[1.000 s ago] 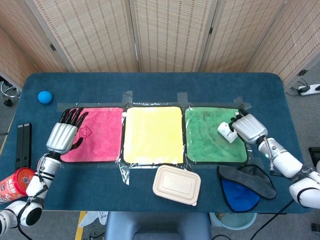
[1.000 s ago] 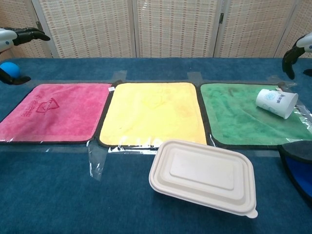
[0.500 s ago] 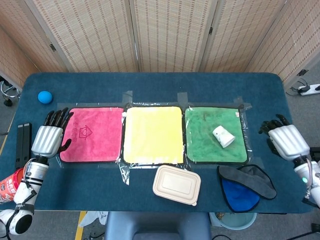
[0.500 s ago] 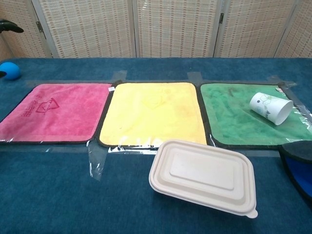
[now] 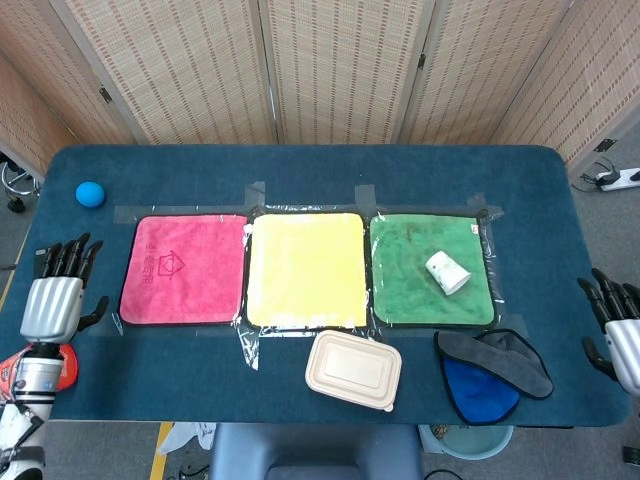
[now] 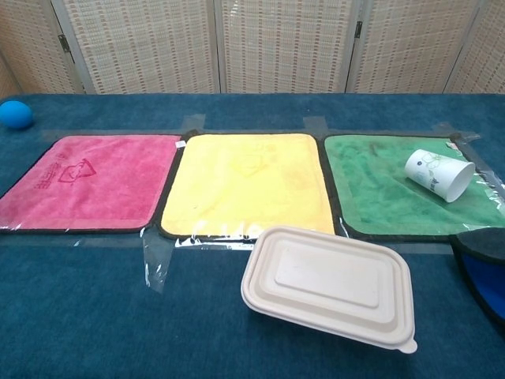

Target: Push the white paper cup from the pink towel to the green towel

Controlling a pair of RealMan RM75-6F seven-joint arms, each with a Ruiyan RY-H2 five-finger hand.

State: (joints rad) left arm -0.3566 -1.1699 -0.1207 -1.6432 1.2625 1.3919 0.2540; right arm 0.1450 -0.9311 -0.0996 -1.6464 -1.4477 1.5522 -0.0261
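left hand (image 5: 50, 300) at the worktop's (image 5: 300, 175) left edge, fingers spread and holding nothing — pink towel (image 5: 185, 268), yellow towel (image 5: 305, 268), then green towel (image 5: 430, 268) carrying the white paper cup (image 5: 447, 272), lying on its side — right hand (image 5: 618, 328) at the right edge, fingers spread, holding nothing.

Your left hand (image 5: 50, 300) sits at the near left edge of the head view, fingers (image 5: 66, 255) spread, holding nothing. Your right hand (image 5: 618, 325) shows at the far right edge, fingers apart, likewise holding nothing.
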